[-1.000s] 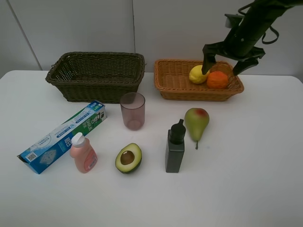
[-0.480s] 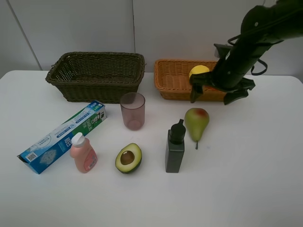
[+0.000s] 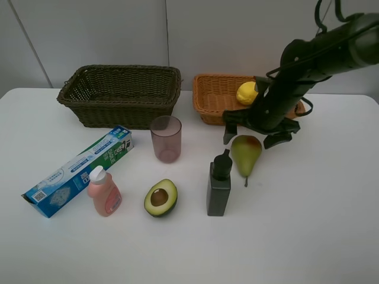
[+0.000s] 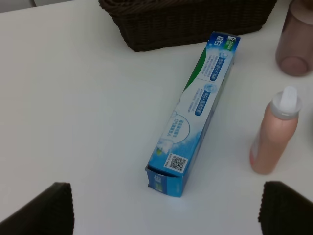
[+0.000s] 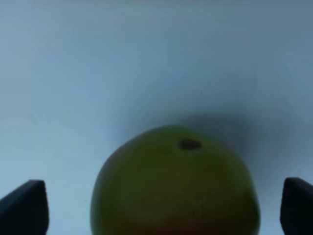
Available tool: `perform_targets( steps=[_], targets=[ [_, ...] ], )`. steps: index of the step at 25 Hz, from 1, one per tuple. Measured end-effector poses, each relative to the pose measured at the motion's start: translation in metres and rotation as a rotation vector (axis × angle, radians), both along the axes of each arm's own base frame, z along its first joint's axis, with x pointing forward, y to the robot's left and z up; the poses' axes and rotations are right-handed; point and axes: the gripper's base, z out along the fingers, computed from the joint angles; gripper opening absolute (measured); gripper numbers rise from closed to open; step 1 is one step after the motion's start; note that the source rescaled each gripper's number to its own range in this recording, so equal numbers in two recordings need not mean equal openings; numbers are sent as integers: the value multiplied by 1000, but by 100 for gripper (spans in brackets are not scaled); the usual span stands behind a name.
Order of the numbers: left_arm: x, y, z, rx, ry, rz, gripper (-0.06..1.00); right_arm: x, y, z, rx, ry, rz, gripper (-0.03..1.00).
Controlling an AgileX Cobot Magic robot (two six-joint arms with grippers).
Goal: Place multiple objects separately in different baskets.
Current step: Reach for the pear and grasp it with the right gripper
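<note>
The green-red pear [image 3: 246, 154] lies on the white table [image 3: 331, 225] just in front of the light orange-tan basket [image 3: 212, 105]. Its long axis runs front to back: the broad, blushed end faces the baskets and the stem points to the table's near edge. The blue-green toothpaste box [image 3: 80, 171] lies flat on a diagonal, from the near left up toward the dark olive-brown basket [image 3: 118, 94].

The exterior high view shows the whole layout. A lemon [image 3: 246, 93] sits in the tan basket. The translucent pinkish cup [image 3: 166, 139], pink pump bottle [image 3: 105, 192], dark square bottle [image 3: 218, 186] and halved avocado [image 3: 160, 197], cut face up, stand on the table. The right wrist view shows only the pear's rounded end with its dark blossom spot, between two dark fingertips. The left wrist view alone shows the left gripper [image 4: 168, 210], jaws spread wide, above the box's near end.

The right arm reaches down from the far right across the tan basket's front rim. The right gripper [image 3: 249, 139] points downward, its jaws spread to either side of the pear's broad end; contact cannot be told.
</note>
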Motion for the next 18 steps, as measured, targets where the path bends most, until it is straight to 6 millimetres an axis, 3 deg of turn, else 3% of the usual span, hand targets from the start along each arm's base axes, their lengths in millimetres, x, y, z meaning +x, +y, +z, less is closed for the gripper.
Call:
perform_targets(
  steps=[7,18],
  targets=[
    [0,0,0,0,0,0,100,2,1,-29,-16,55,-9,100],
    [0,0,0,0,0,0,100,3,1,-32,-19,50,-6,100]
  ],
)
